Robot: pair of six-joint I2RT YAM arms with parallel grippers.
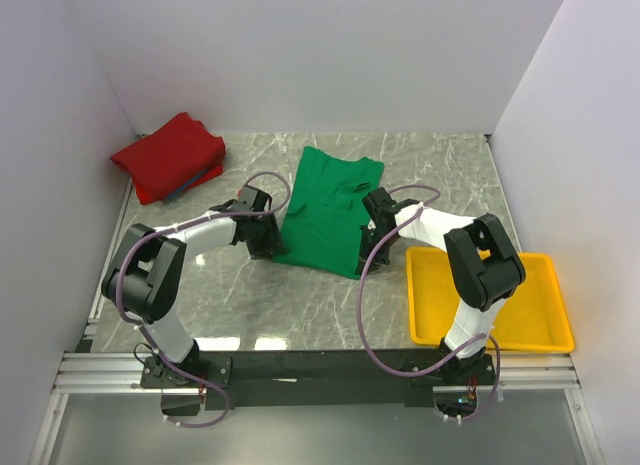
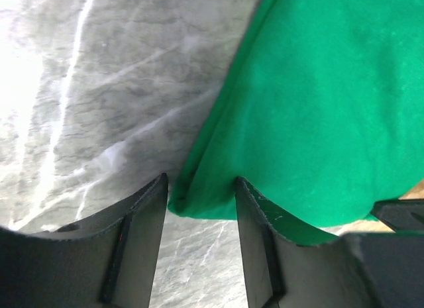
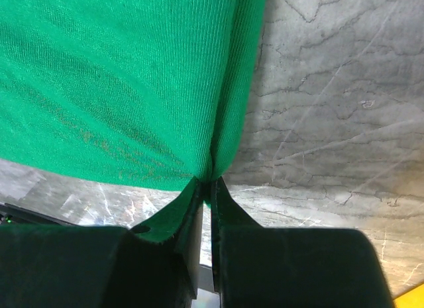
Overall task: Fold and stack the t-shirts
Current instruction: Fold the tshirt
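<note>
**Both arms at the near corners of the green shirt**

A bright green cotton t-shirt (image 1: 325,210) lies at the middle of the grey marble tabletop (image 1: 300,310). It is folded into a long panel that runs from 12 o'clock toward 6 o'clock and is slightly tilted. A red cotton t-shirt (image 1: 170,155) sits in a loose bundle at about 10 o'clock, against the left wall and well apart from the green one. A yellow plastic tray (image 1: 535,310) rests at about 4 o'clock, near the right arm's base.

The left gripper (image 1: 268,245) is at the green shirt's 7 o'clock corner. In the left wrist view its jaws stand spread. The two black fingers (image 2: 142,215) sit on either side of the rounded cloth corner (image 2: 318,109), with bare marble showing beside the left finger. The right finger lies against the fabric, and the cloth is not squeezed.

The right gripper (image 1: 367,240) is at the shirt's 5 o'clock corner, just beside the tray's far left corner. In the right wrist view (image 3: 207,189) its jaws are pressed together on a pinch of green fabric (image 3: 112,76). The cloth gathers into a pointed fold where it enters them, and a flap lies over the left finger. Marble is visible to the right of that edge.
</note>
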